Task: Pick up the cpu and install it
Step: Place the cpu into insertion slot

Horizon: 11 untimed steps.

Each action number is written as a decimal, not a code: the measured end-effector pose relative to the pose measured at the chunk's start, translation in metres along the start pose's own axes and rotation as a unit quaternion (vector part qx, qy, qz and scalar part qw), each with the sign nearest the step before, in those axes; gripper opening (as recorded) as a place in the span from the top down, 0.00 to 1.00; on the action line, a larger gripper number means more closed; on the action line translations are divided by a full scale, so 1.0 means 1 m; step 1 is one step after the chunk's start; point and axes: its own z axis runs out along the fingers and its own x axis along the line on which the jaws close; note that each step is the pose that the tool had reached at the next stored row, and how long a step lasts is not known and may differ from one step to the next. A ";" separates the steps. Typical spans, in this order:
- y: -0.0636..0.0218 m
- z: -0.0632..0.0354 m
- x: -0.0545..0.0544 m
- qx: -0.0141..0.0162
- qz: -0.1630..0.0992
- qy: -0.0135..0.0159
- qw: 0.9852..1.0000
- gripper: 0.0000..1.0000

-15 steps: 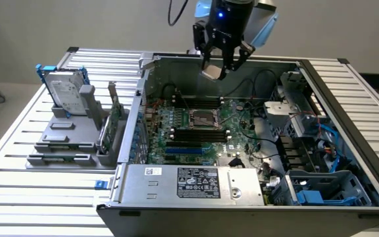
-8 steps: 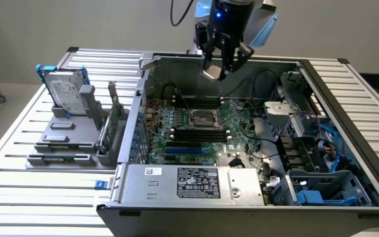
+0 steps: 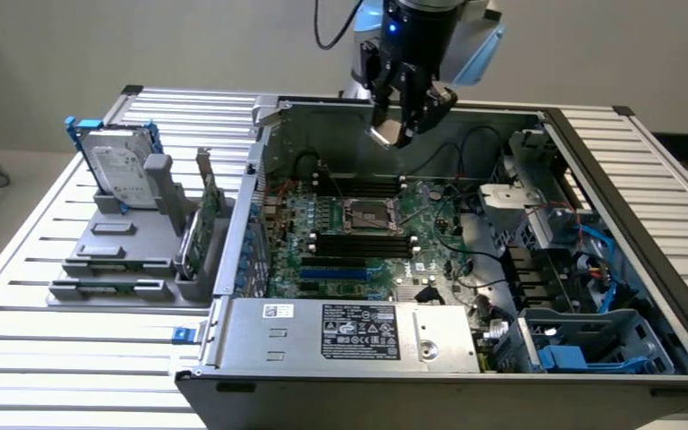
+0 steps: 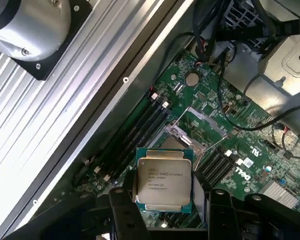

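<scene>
- Currently the gripper (image 3: 401, 124) is hanging over the open computer case (image 3: 631, 179), above the far part of the green motherboard (image 3: 356, 269) and well clear of it
- Its claw is gripping the cpu (image 3: 389, 134), pinching the chip between two dark fingers (image 4: 121, 207), one on each opposite edge
- Seen from the wrist view, the cpu (image 4: 164, 181) is turning its pale silvery top with printed lettering towards the camera, with a thin green rim showing around the metal lid
- The chip is being held in the air, touching nothing but the fingers
- The square metal-framed socket (image 3: 365, 213) is sitting on the board below the gripper and slightly towards the exterior view's left; in the wrist view the socket (image 4: 190, 132) is lying just past the held chip
- Black memory slots (image 3: 356, 242) are running along both sides of the socket, and a coin battery (image 4: 191, 79) is sitting further along the board
- Outside the case, on the exterior view's left, a hard drive (image 3: 121, 159) with a blue frame is standing upright in a grey holder (image 3: 111, 260) on the slatted table (image 3: 33, 358)
- A power supply (image 3: 362, 331) with a white label is lying along the near edge of the case, with a blue drive cage (image 3: 595, 345) beside it on the exterior view's right
</scene>
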 end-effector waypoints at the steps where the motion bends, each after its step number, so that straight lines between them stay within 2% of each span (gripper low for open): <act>1: 0.0000 0.0004 0.000 -0.001 0.009 0.000 1.000 0.46; 6: -0.0001 0.0027 0.000 -0.007 0.054 -0.002 0.999 0.46; 11: -0.0001 0.0050 -0.001 -0.012 0.099 -0.003 0.995 0.46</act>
